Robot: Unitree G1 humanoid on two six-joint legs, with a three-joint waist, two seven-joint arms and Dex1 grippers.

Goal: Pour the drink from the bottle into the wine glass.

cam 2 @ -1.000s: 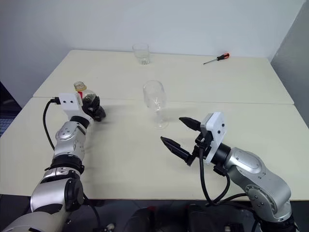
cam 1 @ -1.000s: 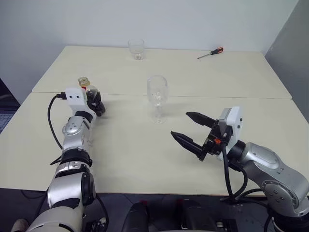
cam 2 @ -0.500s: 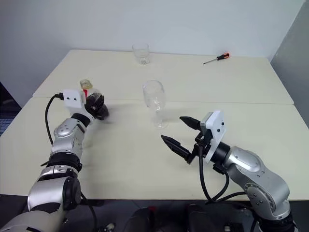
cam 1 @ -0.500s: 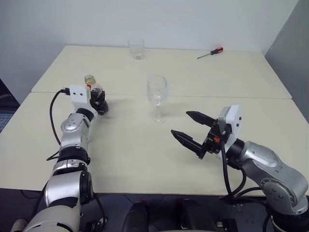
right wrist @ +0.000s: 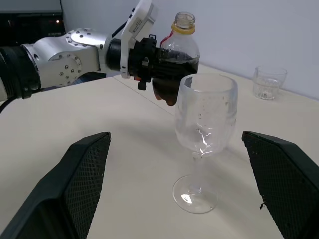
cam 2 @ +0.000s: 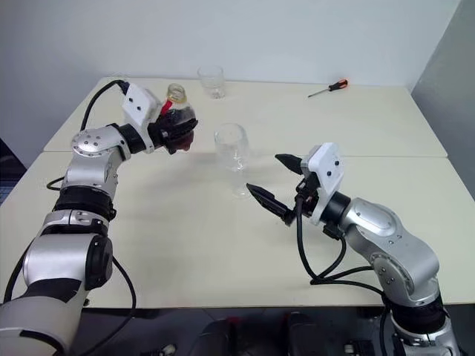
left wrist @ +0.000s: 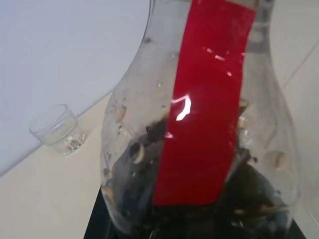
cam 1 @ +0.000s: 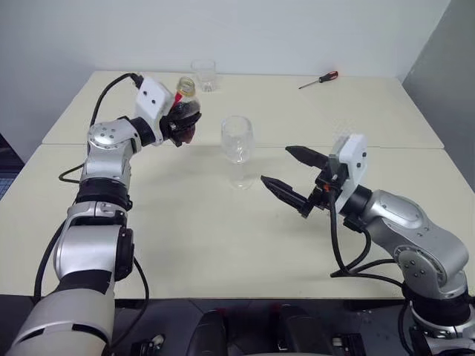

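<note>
Two cream tables (cam 1: 223,245) butted together, seam running left to right just behind the wine glass. The near table's surface is bare around the glass; open room on all sides of it.

Right arm raised over the near table, to the right of the glass. Right gripper (cam 1: 286,178): black fingers spread wide, holding nothing, tips pointing left toward the glass, near it but apart. In the right wrist view the glass stands between the two fingers and beyond them.

Left arm raised over the seam, left of the glass. Left gripper (cam 2: 178,133): fingers clamped around the body of the bottle (cam 2: 178,122), which is held off the table, roughly upright with a slight tilt, up and to the left of the glass rim, not touching it. The mouth shows open in the right wrist view, with a yellow ring around the neck. Red label strip down its side.

Wine glass (cam 1: 237,148): upright near the middle, foot on the near table just in front of the seam. Bowl clear, no liquid seen in it.

Drink (right wrist: 174,67): dark, fills the lower part of the bottle; upper part and neck clear.

Tumbler (cam 1: 202,75): clear, short, upright at the far edge, behind the bottle. Looks empty.

Screwdriver (cam 1: 318,79): red and black handle, lying far right, well apart from everything.
</note>
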